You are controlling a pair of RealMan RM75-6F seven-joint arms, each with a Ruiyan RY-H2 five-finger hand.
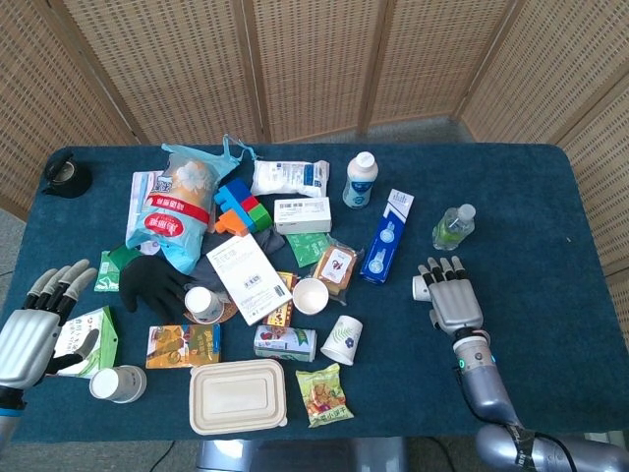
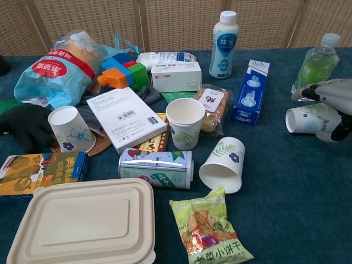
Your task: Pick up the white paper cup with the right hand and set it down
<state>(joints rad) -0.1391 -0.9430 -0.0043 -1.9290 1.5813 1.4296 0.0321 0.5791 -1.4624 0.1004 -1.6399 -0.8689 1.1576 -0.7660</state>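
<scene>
The right hand [image 2: 330, 110] is open over the white paper cup [image 2: 305, 118] on its side near the counter's [image 1: 550, 197] right edge.

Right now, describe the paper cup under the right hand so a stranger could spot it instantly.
Go to the blue table's right side, by the green-tinted bottle. Just in front of it the right hand is open over a white paper cup on its side, base toward the clutter. Unlike the tipped cup mid-table, it is apart from the pile.
</scene>
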